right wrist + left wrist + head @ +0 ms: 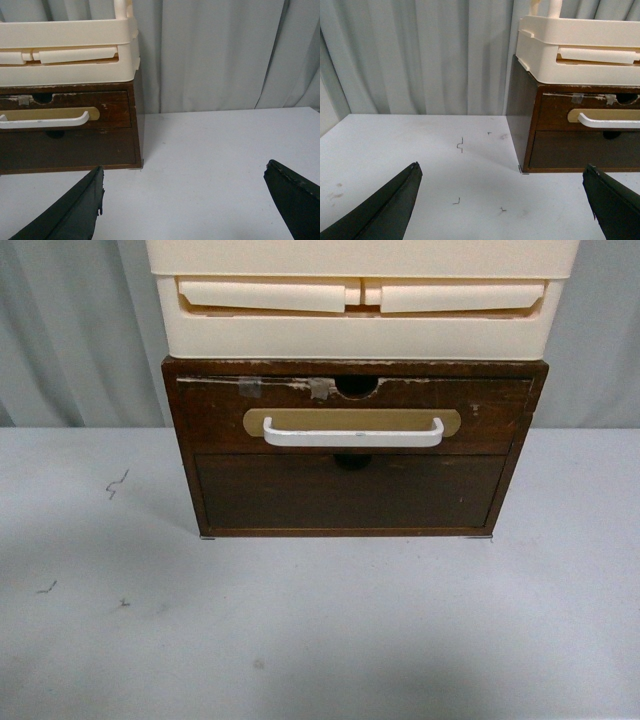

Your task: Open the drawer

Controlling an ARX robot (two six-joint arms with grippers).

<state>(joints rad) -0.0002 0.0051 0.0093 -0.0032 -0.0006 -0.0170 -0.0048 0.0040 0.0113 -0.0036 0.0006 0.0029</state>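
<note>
The drawer (215,415) is the upper, wide dark brown wooden front in a small wooden chest, flush with the frame. It has a white bar handle (353,434) on a tan oval plate, a half-round notch and tape patches on its chipped top edge. It also shows in the left wrist view (552,111) and the right wrist view (112,107). My left gripper (502,172) is open and empty above the table, left of the chest. My right gripper (182,172) is open and empty, right of the chest. Neither arm shows in the front view.
A plain dark brown handleless front (350,492) sits below the drawer. Cream plastic drawers (360,300) stand on top of the chest. The chest rests on a white table (320,640) with small scuff marks. Grey curtains (420,55) hang behind.
</note>
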